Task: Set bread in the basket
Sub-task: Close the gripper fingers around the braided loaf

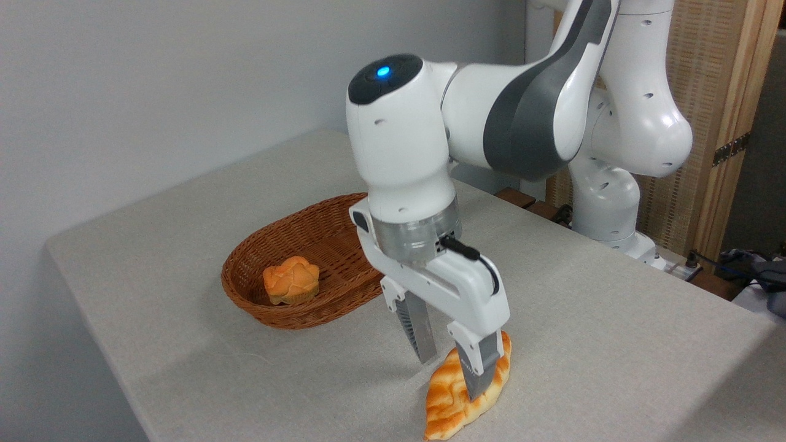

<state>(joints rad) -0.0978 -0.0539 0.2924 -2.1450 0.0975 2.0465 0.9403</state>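
My pincer (453,368) hangs low over the near right part of the table (184,245), pointing straight down, its two fingers set apart with a clear gap between them. The right finger (479,374) stands in front of the bread (451,402), its tip down against the loaf's braided crust, while the left one (419,331) comes down just beside the loaf's left edge, near its upper end; whether that tip touches the bread or the cloth I cannot tell. So I stand fairly wide, astride the upper part of the loaf and not pressed onto it as far as I can see. The bread lies flat on the grey tablecloth close to the front edge, long and leaf-shaped, golden-orange and cream, its pointed lower end aimed toward the bottom of the view. The basket (258,307) sits to the left and farther back, well apart from the loaf, an oval of reddish-brown wicker with its rolled rim showing all round except where my wrist hides its right end. Inside it, toward its near left end, rests a small round orange bun (290,280). Behind me my white arm (528,116) bends back toward its base at the far right edge of the table, and a blue light (383,72) glows on top of the joint above my wrist
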